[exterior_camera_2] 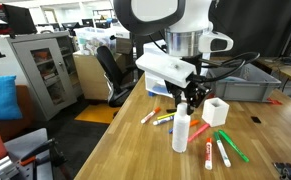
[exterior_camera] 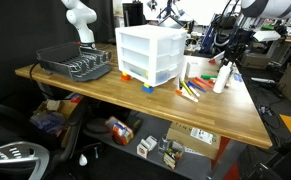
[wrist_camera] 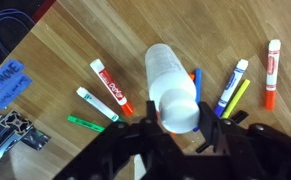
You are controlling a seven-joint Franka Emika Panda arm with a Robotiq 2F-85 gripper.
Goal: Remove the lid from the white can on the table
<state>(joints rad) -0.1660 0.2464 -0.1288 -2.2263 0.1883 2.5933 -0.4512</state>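
Note:
The white can point(wrist_camera: 163, 65) stands upright on the wooden table point(wrist_camera: 65, 40) among loose markers. In the wrist view I look down on it, and its round white lid point(wrist_camera: 177, 108) sits between my two black fingers. My gripper point(wrist_camera: 177, 116) is closing on both sides of the lid. The lid is still on the can. In both exterior views the gripper point(exterior_camera_2: 191, 101) point(exterior_camera: 228, 60) is at the top of the can point(exterior_camera_2: 181, 135) point(exterior_camera: 221, 80), near one end of the table point(exterior_camera: 105, 90).
Coloured markers point(wrist_camera: 110, 85) point(wrist_camera: 233, 82) point(wrist_camera: 272, 68) lie around the can's base. A small white box point(exterior_camera_2: 216, 110) stands just behind it. A white three-drawer unit point(exterior_camera: 152, 52) and a dark dish rack point(exterior_camera: 75, 63) stand farther along. A grey bin point(exterior_camera_2: 250, 80) is behind.

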